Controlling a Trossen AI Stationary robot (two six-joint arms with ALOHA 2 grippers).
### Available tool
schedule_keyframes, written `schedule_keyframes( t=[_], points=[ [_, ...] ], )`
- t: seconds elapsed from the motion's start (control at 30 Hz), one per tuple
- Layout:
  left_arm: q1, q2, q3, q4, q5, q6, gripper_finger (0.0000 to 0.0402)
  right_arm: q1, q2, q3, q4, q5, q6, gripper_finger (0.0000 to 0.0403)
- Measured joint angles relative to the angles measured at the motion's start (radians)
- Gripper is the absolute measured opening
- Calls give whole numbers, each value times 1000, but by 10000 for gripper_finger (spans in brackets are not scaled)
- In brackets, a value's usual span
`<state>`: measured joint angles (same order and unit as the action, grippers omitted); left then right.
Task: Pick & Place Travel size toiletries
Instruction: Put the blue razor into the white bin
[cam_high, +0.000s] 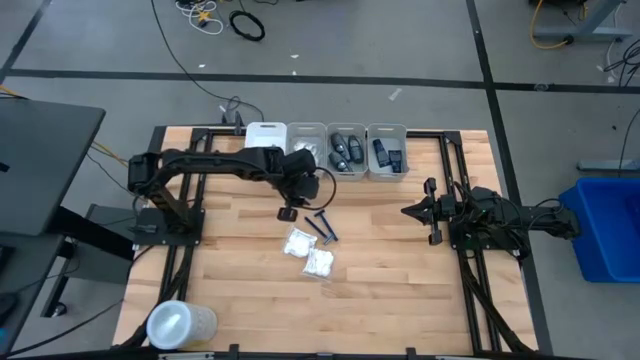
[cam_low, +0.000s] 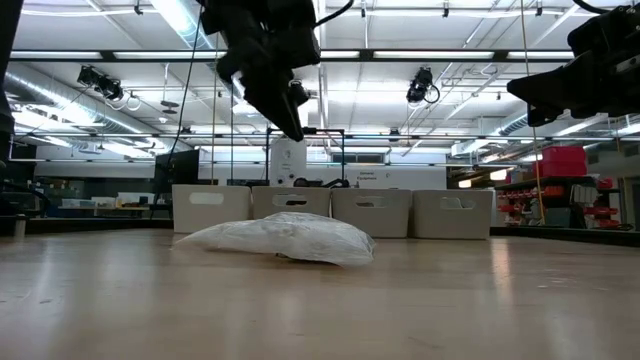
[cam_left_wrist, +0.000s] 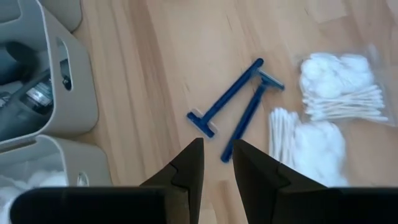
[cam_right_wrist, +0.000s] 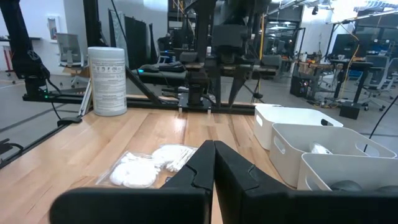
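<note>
grey concrete floor with black tape lines, strip lights overhead, blue bin beside table.

Robotics lab: strip-lit open hall, taped concrete floor, desks and office chairs.

Two blue razors beside packets

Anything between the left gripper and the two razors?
Nothing. In the left wrist view the left gripper sits just short of the blue razors, with only bare wood in that stretch. The high view shows the same.
</note>
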<state>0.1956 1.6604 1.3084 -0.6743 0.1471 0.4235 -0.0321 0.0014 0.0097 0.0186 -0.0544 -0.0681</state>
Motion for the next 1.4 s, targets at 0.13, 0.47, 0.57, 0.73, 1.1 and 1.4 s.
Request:
schedule_keyframes(
  t=[0.13, 0.47, 0.57, 0.73, 1.1, 1.4],
  points=[
    [-4, -6, -83, 109, 12, -16, 90, 0, 0, 0, 0, 0, 0, 14],
    [-5, -8, -219, 252, 102, 19, 90, 0, 0, 0, 0, 0, 0, 14],
    [-5, -8, -241, 284, 110, 64, 90, 0, 0, 0, 0, 0, 0, 14],
    [-4, -8, -270, 307, 113, 132, 90, 0, 0, 0, 0, 0, 0, 14],
    [-4, -7, -280, 334, 109, 269, 124, 0, 0, 0, 0, 0, 0, 14],
    [-4, -7, -280, 336, 155, 243, 225, 0, 0, 0, 0, 0, 0, 14]
  ],
)
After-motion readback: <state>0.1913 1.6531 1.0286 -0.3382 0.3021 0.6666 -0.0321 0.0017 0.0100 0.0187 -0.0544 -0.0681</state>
